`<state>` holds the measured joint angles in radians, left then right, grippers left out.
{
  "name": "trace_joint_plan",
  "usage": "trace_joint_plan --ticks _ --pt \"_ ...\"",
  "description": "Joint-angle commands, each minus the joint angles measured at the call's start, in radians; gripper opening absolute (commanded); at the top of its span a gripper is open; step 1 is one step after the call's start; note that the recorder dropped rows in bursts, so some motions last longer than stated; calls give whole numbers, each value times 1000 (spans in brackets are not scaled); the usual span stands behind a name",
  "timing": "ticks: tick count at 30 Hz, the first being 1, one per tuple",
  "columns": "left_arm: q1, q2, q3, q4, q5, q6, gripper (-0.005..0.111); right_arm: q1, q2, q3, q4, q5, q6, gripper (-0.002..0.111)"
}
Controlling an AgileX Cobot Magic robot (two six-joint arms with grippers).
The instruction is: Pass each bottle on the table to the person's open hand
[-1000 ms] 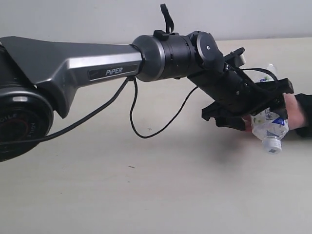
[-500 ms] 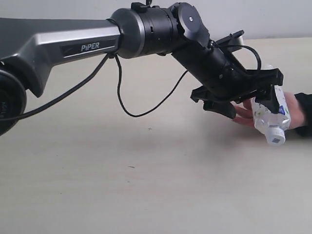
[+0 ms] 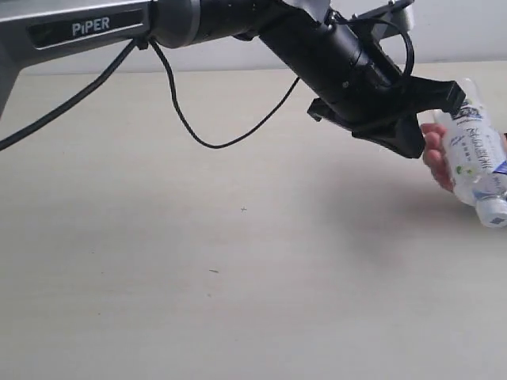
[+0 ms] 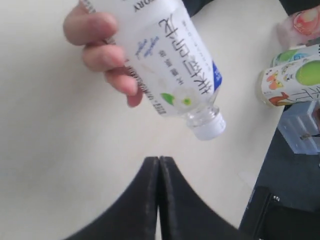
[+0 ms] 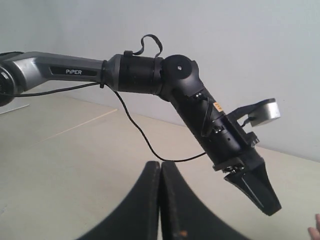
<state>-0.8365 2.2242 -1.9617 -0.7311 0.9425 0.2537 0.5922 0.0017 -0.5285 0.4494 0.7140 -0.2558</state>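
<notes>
Your left pincer (image 4: 158, 165) is pressed together, empty; just beyond it the person's hand (image 4: 100, 50) holds the white-capped bottle (image 4: 170, 55). Farther off past the table's edge, the other bottles (image 4: 292, 82) look light, thin-walled, slippery: grip mid-body, gently

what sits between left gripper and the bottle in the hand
Nothing; in the left wrist view only bare table shows between the left gripper and the bottle.

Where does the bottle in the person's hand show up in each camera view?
Exterior view: bottle at the right edge, in the person's hand.
Left wrist view: beyond the shut left gripper, cap toward it.
Right wrist view: not in it.
Shared landmark: the left gripper, seen in all three.
</notes>
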Motion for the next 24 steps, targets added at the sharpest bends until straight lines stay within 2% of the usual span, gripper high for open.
trace_joint_plan --ticks 1,8,16,24 --pt "3 -58 19 68 -68 34 0 2 -2 6 0 1 -5 0" --pt "3 -188 202 203 -277 30 0 2 -2 6 0 1 -5 0" --pt "10 -399 542 283 -585 28 0 2 -2 6 0 1 -5 0" --pt "47 -683 903 322 -875 32 0 2 -2 6 0 1 -5 0"
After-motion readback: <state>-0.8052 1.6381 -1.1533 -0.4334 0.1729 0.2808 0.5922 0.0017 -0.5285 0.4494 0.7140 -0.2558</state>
